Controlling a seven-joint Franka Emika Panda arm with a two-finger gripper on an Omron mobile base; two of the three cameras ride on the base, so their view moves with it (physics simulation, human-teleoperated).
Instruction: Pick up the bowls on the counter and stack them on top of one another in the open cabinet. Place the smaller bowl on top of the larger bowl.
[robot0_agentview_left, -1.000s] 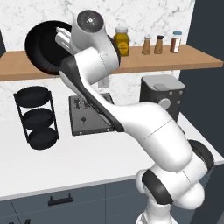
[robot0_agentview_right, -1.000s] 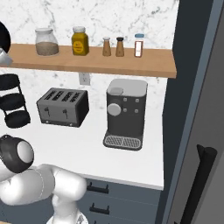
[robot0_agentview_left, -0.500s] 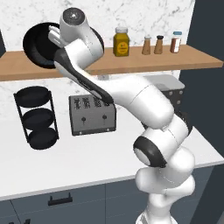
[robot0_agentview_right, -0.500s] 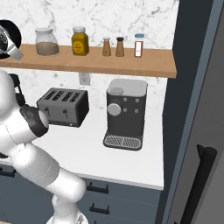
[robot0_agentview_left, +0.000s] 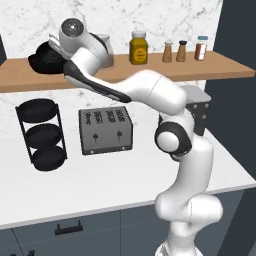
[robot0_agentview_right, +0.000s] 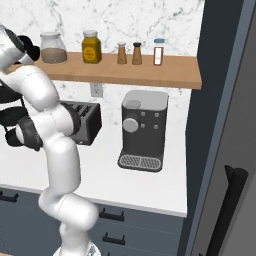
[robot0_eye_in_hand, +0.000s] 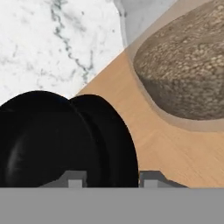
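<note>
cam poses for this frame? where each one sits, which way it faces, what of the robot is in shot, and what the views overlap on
Left base view: behind the arm, to its left, facing forward and down at the counter, toaster and shelf; the arm rises at lower right.
Right base view: behind-right, facing the coffee machine; the arm stands at left.
Hand view: on the hand, close over the shelf, facing black bowls and a jar; finger tips at bottom.
Shared: shelf, jars, toaster.

I find no readable text, brand, number or sign in any view. The amber jar (robot0_agentview_left: 138, 48) on the shelf (robot0_agentview_left: 210, 67) carries a yellow label, but its marks are too small and blurred for me to read. The blue-capped shaker (robot0_agentview_right: 159, 52) shows a red band with no legible lettering. The toaster (robot0_agentview_left: 106, 130) and coffee machine (robot0_agentview_right: 143, 130) bear unmarked controls.
</note>
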